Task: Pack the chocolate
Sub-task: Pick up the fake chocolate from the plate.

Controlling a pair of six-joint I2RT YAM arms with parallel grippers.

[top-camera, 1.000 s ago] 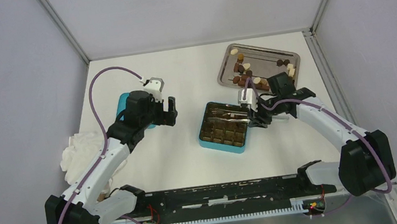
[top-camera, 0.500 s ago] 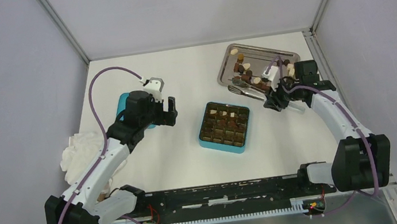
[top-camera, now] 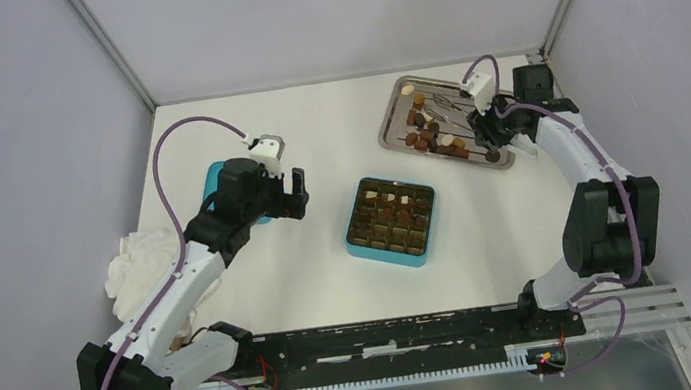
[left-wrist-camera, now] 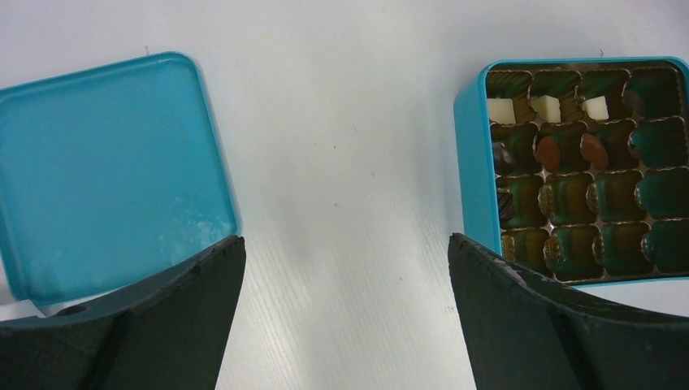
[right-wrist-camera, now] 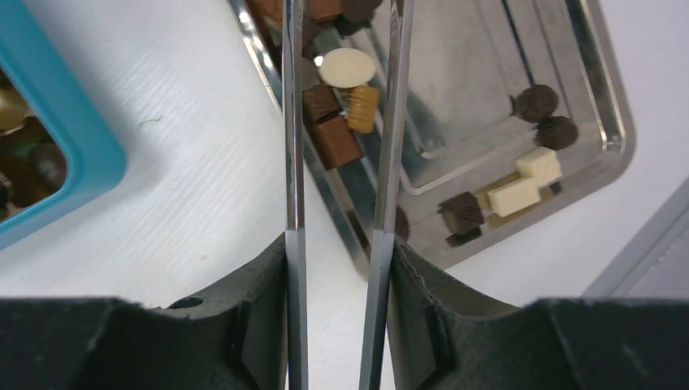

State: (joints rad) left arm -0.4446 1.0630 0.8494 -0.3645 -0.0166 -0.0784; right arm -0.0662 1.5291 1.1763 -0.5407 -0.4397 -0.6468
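Loose chocolate (top-camera: 426, 126) lies on a metal tray (top-camera: 437, 79). In the right wrist view I see a cream round (right-wrist-camera: 346, 67), brown squares (right-wrist-camera: 333, 138) and dark pieces (right-wrist-camera: 536, 101) there. The teal box (top-camera: 390, 221) holds three cream squares (left-wrist-camera: 546, 107) and a few brown pieces (left-wrist-camera: 548, 150) in its gridded insert. My right gripper (top-camera: 486, 131) (right-wrist-camera: 341, 252) is shut on the metal tweezers (right-wrist-camera: 293, 162), which reach over the tray's near rim (right-wrist-camera: 601, 89); their tips are out of frame. My left gripper (top-camera: 296, 193) (left-wrist-camera: 345, 260) hangs open and empty over bare table between lid and box.
The teal lid (top-camera: 212, 184) (left-wrist-camera: 106, 162) lies flat left of the box (left-wrist-camera: 479, 162), under the left arm. A crumpled white cloth (top-camera: 133, 258) sits at the table's left edge. Grey walls close in the table on three sides.
The right arm has swung with the tweezers from over the teal box back to the tray at the far right. The left arm has not moved.
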